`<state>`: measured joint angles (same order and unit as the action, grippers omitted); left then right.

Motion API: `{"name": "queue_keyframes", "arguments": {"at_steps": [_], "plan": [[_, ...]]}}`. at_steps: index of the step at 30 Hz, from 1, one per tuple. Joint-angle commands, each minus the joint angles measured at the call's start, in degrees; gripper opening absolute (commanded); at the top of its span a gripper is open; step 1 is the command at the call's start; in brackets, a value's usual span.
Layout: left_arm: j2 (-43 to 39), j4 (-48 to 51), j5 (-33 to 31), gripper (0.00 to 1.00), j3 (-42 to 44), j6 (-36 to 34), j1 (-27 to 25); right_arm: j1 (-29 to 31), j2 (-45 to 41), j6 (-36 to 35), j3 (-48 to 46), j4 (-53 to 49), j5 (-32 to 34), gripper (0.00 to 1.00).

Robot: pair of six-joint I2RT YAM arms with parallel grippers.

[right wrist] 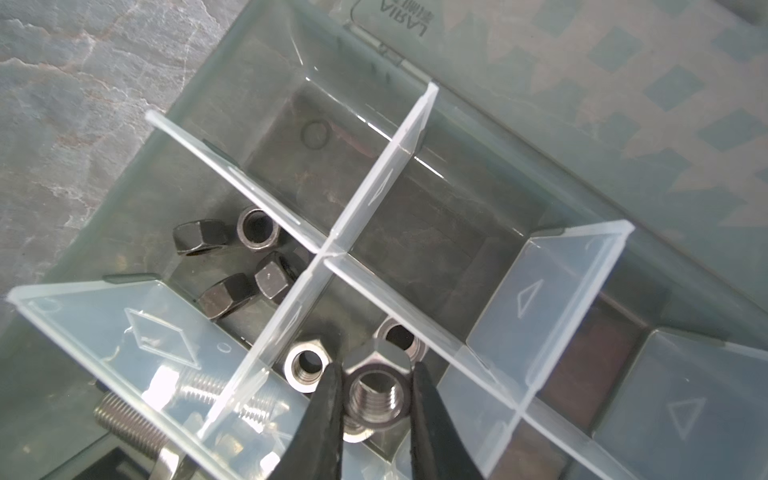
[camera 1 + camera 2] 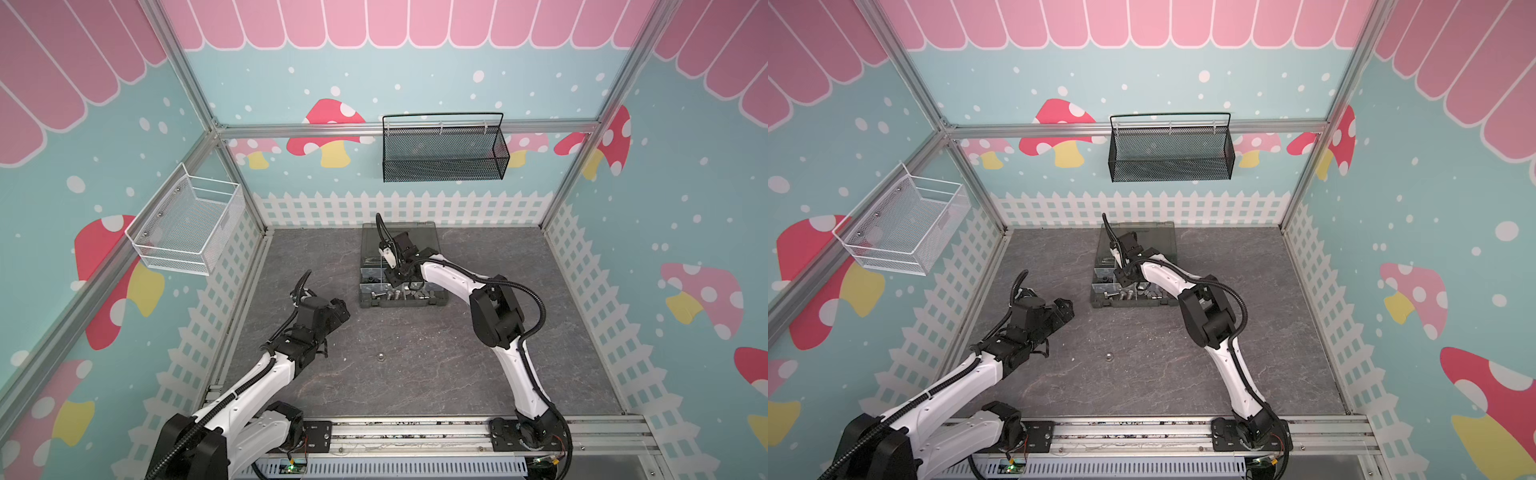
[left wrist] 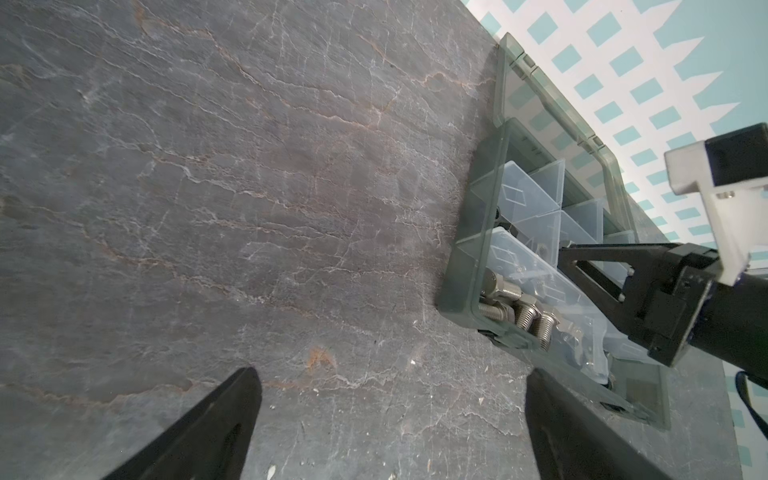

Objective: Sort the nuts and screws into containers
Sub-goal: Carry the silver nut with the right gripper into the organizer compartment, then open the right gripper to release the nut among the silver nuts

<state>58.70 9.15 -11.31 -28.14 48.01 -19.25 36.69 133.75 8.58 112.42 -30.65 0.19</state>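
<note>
Right gripper is down inside the organiser case, fingers clamped on a silver nut held hole-up. It hangs over a compartment with three more silver nuts lying loose on its floor. Clear dividers stand close on either side of the fingers. Four black nuts are in the next compartment across one divider. Silver screws show blurred through another divider.

In both top views the case sits upper middle of the frame, its smoky lid open toward the fence wall. The right arm's wrist covers the case's middle rows. The screws are also in its front left compartment.

Left gripper is left of centre, fingers spread wide, nothing between them, over the bare grey table and well apart from the case.

A small shiny bit lies alone on the table below the case, possibly a nut, too small to tell. The black mesh basket hangs on the rear wall. The white wire basket is on the left wall.
</note>
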Motion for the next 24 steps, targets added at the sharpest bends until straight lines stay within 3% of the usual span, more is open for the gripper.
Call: {"name": "queue_keyframes", "arguments": {"at_steps": [1, 13, 19, 24], "plan": [[-0.15, -0.53, -0.11, 1.0, -0.03, 0.68, 0.35, -0.47, 1.4, -1.11, 1.64, -1.34, -0.68, 0.09], [0.16, -0.52, 0.06, 1.0, -0.36, 0.63, 0.35, -0.46, 4.41, -1.55, 4.19, -1.25, -3.65, 0.13], [0.52, -0.67, 0.24, 1.0, -0.68, 0.68, 0.35, -0.39, 4.41, -1.54, 4.21, -1.33, -4.11, 0.29], [0.96, -0.71, 0.52, 1.0, -0.99, 0.64, 0.35, -0.41, 4.24, -1.72, 4.44, -1.32, -4.36, 0.31]]}}
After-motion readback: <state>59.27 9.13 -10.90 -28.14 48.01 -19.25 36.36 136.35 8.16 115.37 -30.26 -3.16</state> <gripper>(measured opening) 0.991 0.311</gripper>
